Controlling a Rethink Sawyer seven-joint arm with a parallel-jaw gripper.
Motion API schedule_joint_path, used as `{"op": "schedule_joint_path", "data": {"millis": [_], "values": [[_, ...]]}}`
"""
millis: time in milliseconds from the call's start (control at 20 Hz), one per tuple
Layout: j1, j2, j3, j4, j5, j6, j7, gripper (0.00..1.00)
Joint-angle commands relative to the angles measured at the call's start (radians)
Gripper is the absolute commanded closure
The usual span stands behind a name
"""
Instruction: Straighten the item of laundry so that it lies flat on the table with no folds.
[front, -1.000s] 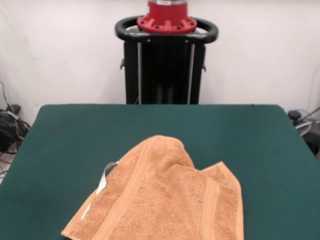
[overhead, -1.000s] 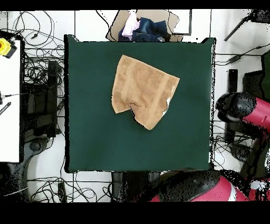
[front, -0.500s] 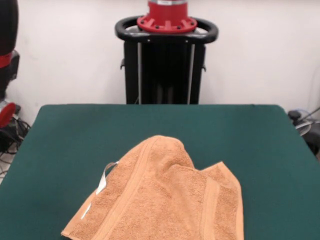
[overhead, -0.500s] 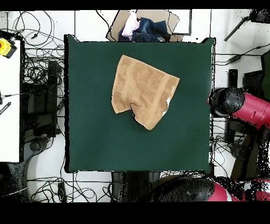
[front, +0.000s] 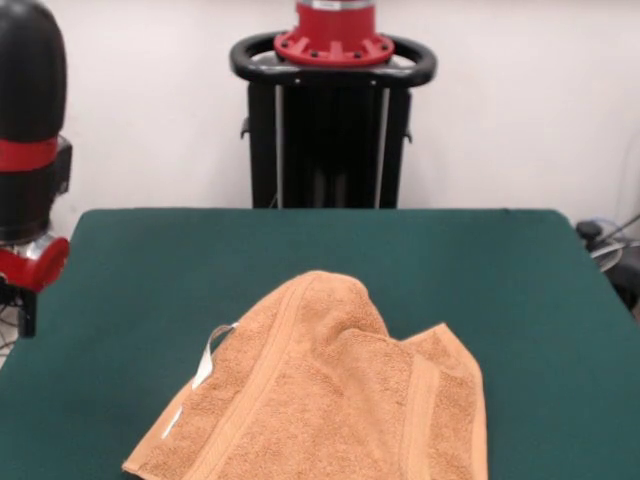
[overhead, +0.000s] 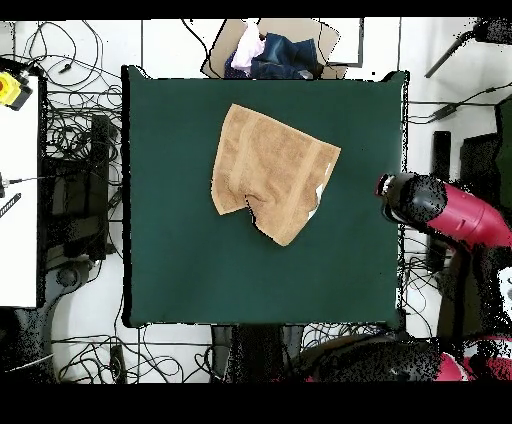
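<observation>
— One towel (overhead: 271, 171), orange-tan, on the green worktop (overhead: 180, 260). Where does it lie?

— Overhead, it sits only slightly toward twelve o'clock of the worktop's middle. It isn't flat: a notch bites into its six o'clock side, and one corner is folded over so it ends in a point toward five o'clock. From the front view, that doubled part (front: 440, 400) shows as a rounded hump at the far middle, and a white tag (front: 208, 358) hangs off the left edge.

— And the arm?

— Its red and black end (overhead: 415, 198) hovers just past the worktop's three o'clock edge in the overhead view. The front view shows the same part (front: 30, 170) at nine o'clock, above the table's corner. No contact with the cloth.

— Are the jaws parted or closed?

— Cannot tell; neither view shows them clearly.

— So which way must it travel?

— Judging from the overhead, the towel lies toward nine o'clock from the arm's end, with bare green between them. The cloth's long axis runs roughly from eleven to five, so the folded point at five o'clock and the tagged edge are the nearest parts. I'd expect a grasp there and a pull outward to open the fold.
</observation>
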Motion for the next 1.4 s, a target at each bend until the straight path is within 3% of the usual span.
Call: {"op": "schedule_joint_path", "data": {"millis": [50, 800, 1250, 1400], "values": [[0.044, 0.09, 0.08, 0.071, -0.072, -0.01, -0.02, 0.0], [0.081, 0.117, 0.071, 0.006, -0.098, 0.064, -0.046, 0.0], [0.153, 0.066, 0.011, -0.005, -0.079, 0.141, 0.028, 0.0], [0.206, -0.003, -0.014, 0.004, -0.041, 0.259, 0.063, 0.0]]}}
